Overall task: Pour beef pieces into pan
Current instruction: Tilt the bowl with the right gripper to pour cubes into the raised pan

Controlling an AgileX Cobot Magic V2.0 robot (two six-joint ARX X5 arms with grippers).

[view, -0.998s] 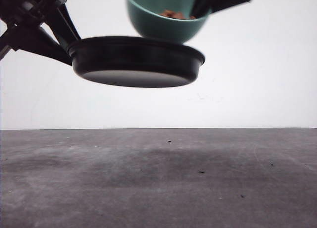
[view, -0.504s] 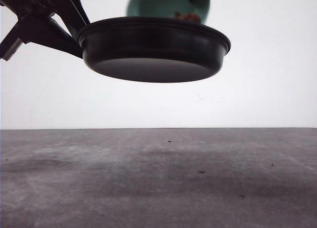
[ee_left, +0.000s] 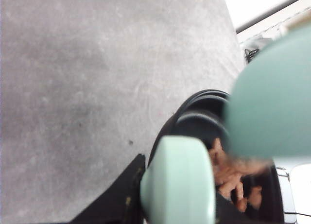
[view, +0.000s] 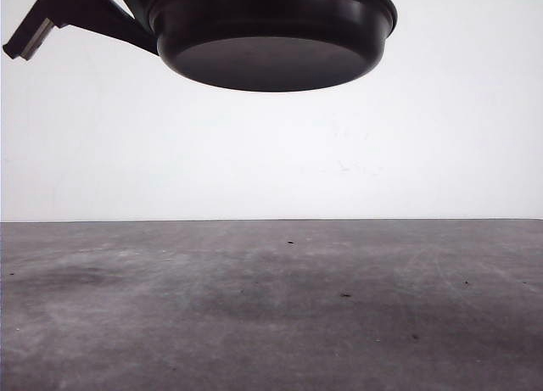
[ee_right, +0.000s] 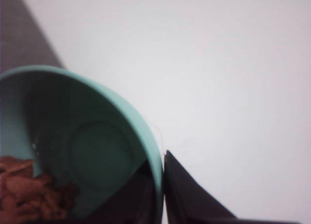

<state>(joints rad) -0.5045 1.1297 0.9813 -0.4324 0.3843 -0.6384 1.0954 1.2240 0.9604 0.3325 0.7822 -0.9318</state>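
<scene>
A: We're watching the pan (view: 271, 35) hanging high above the table (view: 271, 306), its flat matte underside facing us and its rim about level. Its long axis is running sideways, with the handle end going off to the left, where the left arm (view: 76, 9) is reaching in at a slant.

B: From the left wrist we're seeing the rounded mint handle (ee_left: 179, 182) right in front, with a dark finger (ee_left: 119, 197) lying beside it. It looks clamped, though we can't tell for certain.

A: And the beef (ee_left: 228, 173) is tumbling, blurred, from the bowl (ee_left: 272, 102) into the pan's black well.

B: On the right wrist, we're looking into the tipped bowl, smooth teal inside with a round base ring. Some reddish-brown, ragged chunks are lying at its low lip.

A: The right gripper (ee_right: 163, 195) is pinching the bowl's rim, one dark finger (ee_right: 194, 199) outside, one inside.

B: The table is looking grey, scuffed and speckled.
</scene>
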